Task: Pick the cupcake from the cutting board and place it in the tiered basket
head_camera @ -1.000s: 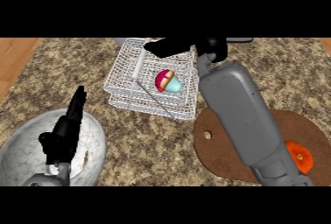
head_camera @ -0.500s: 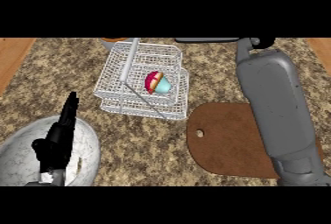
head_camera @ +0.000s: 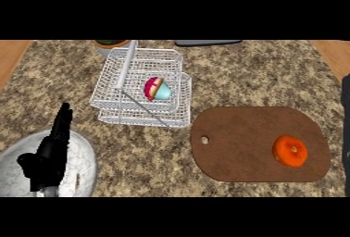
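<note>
1. Nearest, at lower left, the black left hand (head_camera: 49, 157) points up, its fingers straight and pressed together, over a round, white bowl with grey marbling.
2. To the right lies a smooth brown cutting board (head_camera: 239, 139) with rounded corners and a small hole; a round orange fruit (head_camera: 290, 151) sits on it.
3. A thin dark strip, seemingly the right hand (head_camera: 346, 120), shows at the right edge; its pose cannot be told.
4. Farther back on the speckled granite table (head_camera: 273, 78) stands a white wire tiered basket (head_camera: 109, 88).
5. The cupcake (head_camera: 156, 89) lies tipped on its side in the basket's upper tier.
6. A pot (head_camera: 109, 43) stands at the far edge.
</note>
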You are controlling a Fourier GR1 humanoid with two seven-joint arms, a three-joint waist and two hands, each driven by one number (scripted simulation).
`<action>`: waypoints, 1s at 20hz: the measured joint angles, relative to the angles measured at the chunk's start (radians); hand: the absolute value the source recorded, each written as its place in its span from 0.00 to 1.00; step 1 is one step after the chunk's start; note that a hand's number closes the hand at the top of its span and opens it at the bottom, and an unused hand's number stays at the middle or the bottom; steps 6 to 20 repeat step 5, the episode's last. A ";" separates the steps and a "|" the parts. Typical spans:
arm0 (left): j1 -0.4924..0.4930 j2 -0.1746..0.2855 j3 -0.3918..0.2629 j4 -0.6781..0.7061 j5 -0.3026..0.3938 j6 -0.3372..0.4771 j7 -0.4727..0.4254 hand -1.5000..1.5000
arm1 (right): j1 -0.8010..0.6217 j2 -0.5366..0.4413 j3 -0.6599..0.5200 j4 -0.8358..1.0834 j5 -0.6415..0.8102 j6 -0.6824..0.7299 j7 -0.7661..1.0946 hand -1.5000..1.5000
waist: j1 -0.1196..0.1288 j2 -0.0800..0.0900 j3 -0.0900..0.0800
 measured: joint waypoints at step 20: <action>0.016 -0.007 -0.001 -0.017 -0.006 0.013 0.002 0.50 | 0.143 -0.100 -0.117 -0.108 -0.161 0.145 -0.034 0.00 | -0.011 -0.001 -0.001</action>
